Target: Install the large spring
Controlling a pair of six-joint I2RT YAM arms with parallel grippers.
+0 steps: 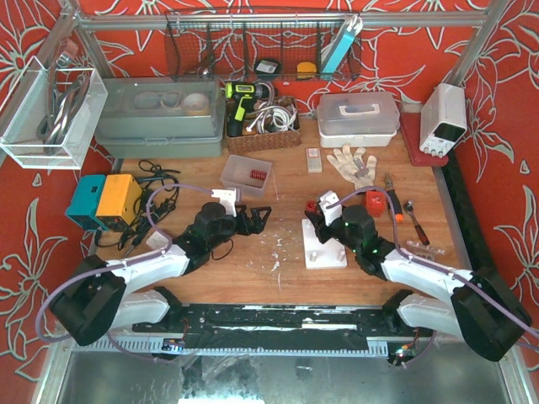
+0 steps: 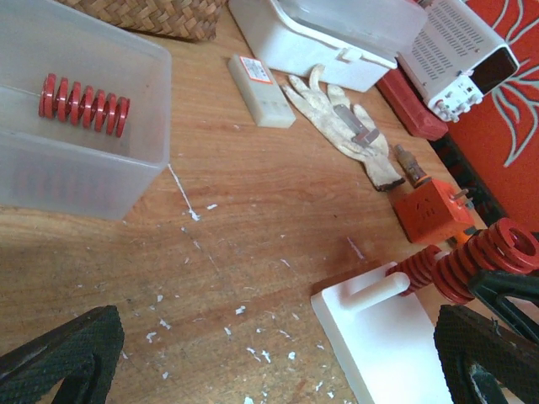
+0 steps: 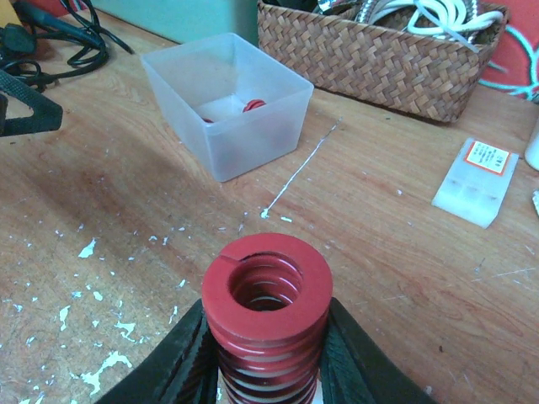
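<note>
Surface: wooden table [image 1: 282, 189], scuffed and flecked with white chips; red patterned walls behind.

Item 1, large spring [image 3: 265, 290]: red, heavy coil, held off the table in my right gripper [image 3: 265, 370], whose fingers press against its two sides. Its open end faces the right wrist camera, so its long axis stands upright, across the fingers.

Item 2, white base plate [image 2: 396, 345]: flat on the table; in the top view the right gripper hangs over its far end. A white peg [image 2: 375, 293] stands upright on the plate. In the left wrist view the peg, a narrower red coil [image 2: 418, 269] and the large spring follow one another in roughly one line. I cannot tell whether the large spring touches the coil or the peg.

Item 3, left gripper [image 1: 255, 220]: jaws spread wide, nothing between them. It is parked to the left of the plate, apart from it, looking across at the peg.

Item 4, clear plastic bin [image 2: 84, 172]: a second red spring [image 2: 84, 105] lies inside, beyond the left gripper. I judge it not in play.

Judgement: the right arm is nearer and has the part. The next move turns on keeping the spring's axis in line with the peg while sliding along it. A tilt would likely jam the coil.
</note>
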